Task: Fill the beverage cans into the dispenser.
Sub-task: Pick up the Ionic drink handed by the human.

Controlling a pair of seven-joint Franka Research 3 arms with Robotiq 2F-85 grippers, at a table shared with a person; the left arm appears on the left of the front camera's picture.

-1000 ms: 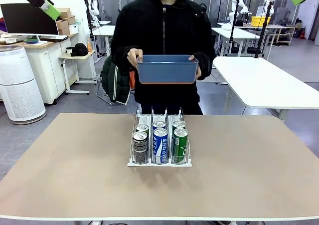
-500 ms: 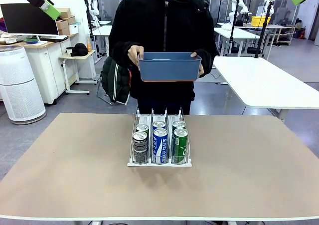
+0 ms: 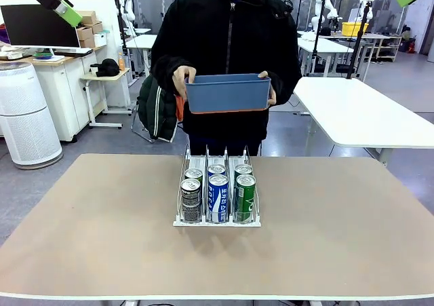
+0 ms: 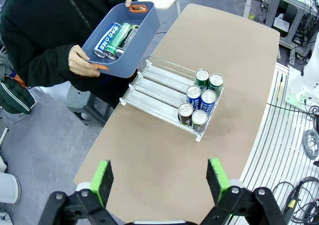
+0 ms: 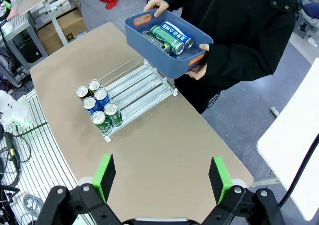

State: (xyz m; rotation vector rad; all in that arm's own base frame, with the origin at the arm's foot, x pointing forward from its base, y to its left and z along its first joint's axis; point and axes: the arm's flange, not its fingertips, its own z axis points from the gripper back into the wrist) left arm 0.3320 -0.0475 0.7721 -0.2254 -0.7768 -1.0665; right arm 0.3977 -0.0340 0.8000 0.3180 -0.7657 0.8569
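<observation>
Right wrist view: right hand and left hand both gaped empty, so I reckoned grip a can mid-body from the blue bin, then feed the dispenser from behind.

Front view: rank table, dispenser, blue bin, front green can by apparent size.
1. table
2. dispenser
3. blue bin, about as wide as the dispenser but farther away, so true size unsure
4. front green can

Dispenser on the brown bench, six cans upright in pairs at its end nearer the left pincer — jaws spread wide, holding nothing — beyond its bare end a person's hand gripping a blue bin, loose cans lying inside
</observation>
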